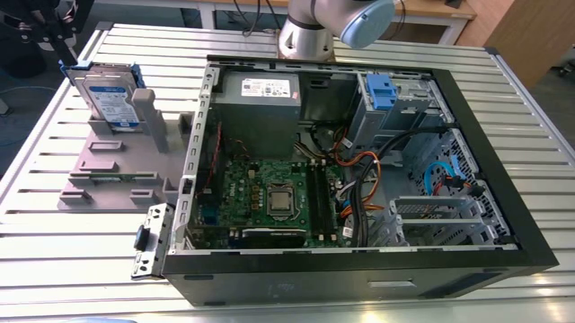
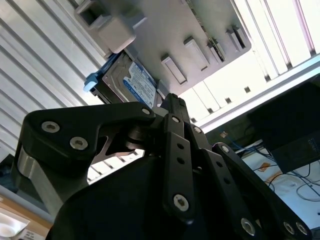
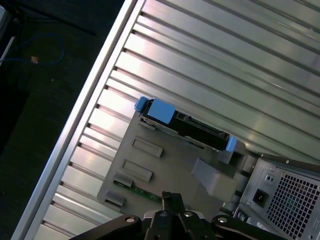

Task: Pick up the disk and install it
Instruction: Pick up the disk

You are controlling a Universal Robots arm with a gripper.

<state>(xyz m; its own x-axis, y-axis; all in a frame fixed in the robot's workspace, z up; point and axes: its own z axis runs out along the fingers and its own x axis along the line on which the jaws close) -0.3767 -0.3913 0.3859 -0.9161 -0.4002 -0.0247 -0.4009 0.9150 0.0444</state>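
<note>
- While the disk (image 1: 108, 94) stands on edge in the grey holder (image 1: 112, 168), on the exterior view's left and toward the far side of the table (image 1: 54, 262), the step in hand looks like the approach for the pick. No part of the install is done.
- The gripper (image 1: 63, 40) hangs just above the disk's far upper corner in the exterior view. I cannot tell whether it touches the blue bracket there.
- In both wrist views its fingertips (image 2: 172, 100) meet in a narrow point with nothing between them, so it carries nothing.
- In the first wrist view the disk (image 3: 192, 131) shows edge-on at the far end of the holder, apart from the tip of the gripper (image 3: 169, 196).
- By my judgement, a grasp calls for the jaws to be spread wider than the drive is thick, squared across its flat faces and brought down over its top edge.
- The open computer case (image 1: 503, 168) lies to the right, well apart from the disk. Its bay with the blue clip (image 1: 381, 87) sits at the far right.
</note>
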